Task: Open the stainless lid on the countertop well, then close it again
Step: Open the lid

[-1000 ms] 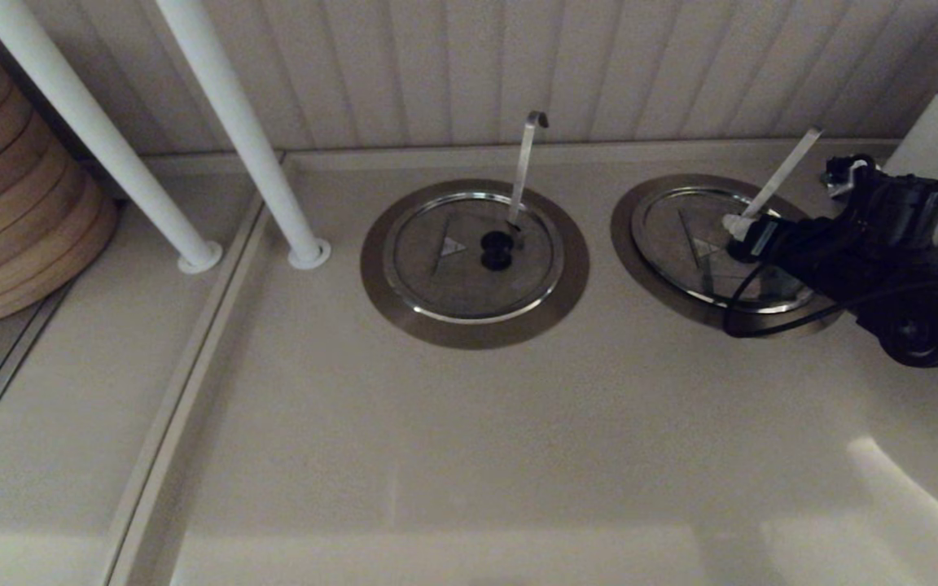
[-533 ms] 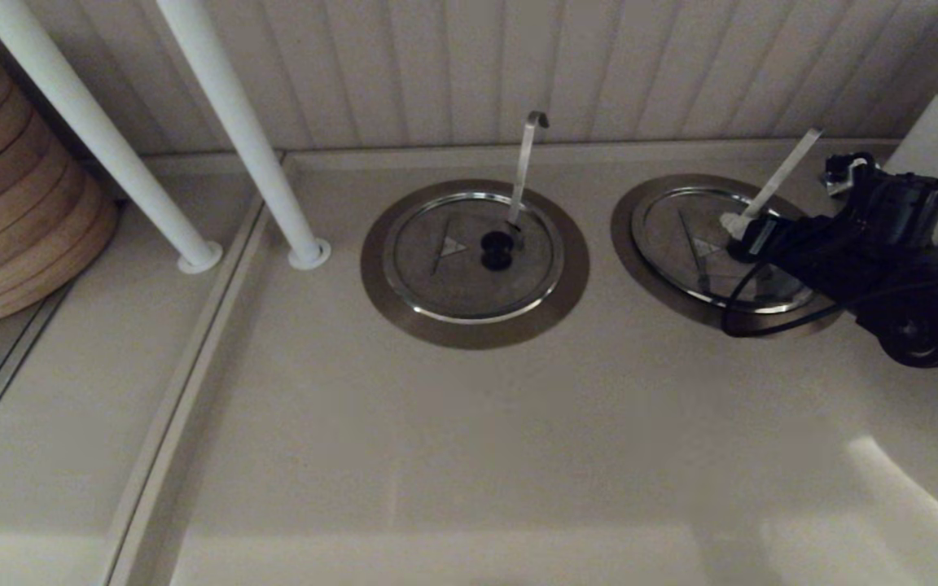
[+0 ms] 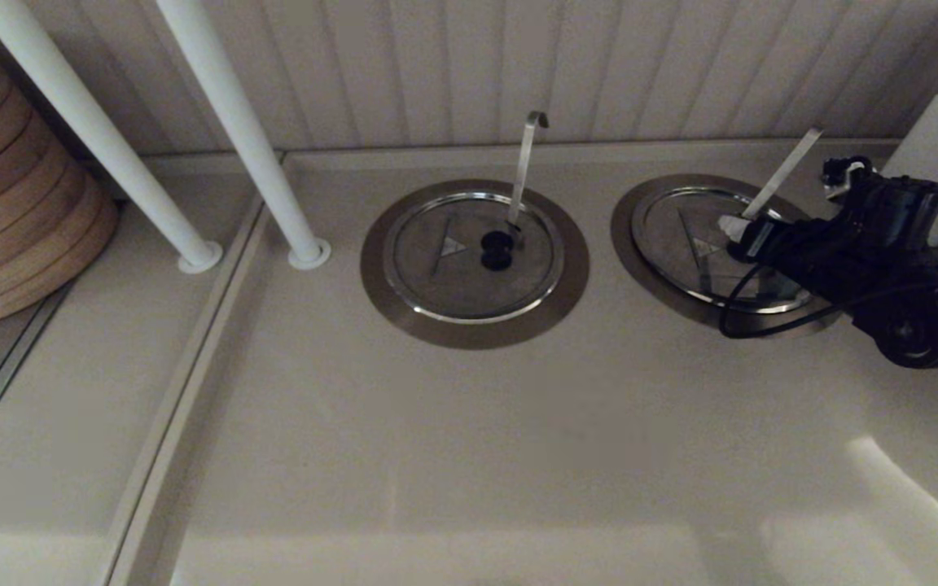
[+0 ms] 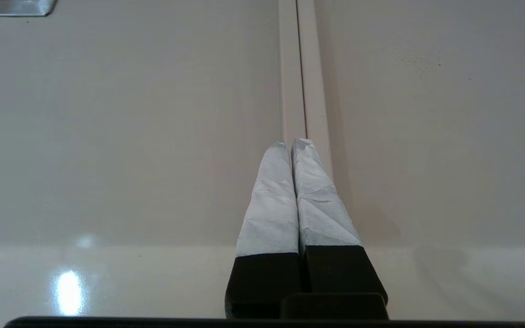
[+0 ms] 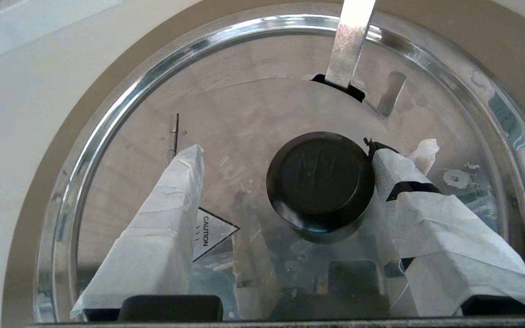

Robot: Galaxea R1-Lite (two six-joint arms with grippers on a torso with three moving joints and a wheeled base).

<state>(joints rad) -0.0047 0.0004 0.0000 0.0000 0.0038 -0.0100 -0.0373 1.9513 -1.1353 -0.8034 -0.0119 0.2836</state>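
Lid (image 5: 253, 118) sits flat on my right-hand well (image 3: 632, 244), ladle handle (image 5: 349, 41) poking out; right end effector (image 5: 285, 168) wide around its knob (image 5: 319, 182). Left end effector (image 4: 295, 146) pinched together.

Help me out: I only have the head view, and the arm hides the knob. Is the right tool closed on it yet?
Observer: No. The right tool is open, with its fingers on either side of the black knob. One finger touches the knob and the other stands apart.
Operator: Is the lid lifted at all?
Observer: The stainless lid looks flat inside its rim, and the ladle handle passes through its notch.
Operator: And the left arm?
Observer: The left tool is shut, over a seam in the countertop.
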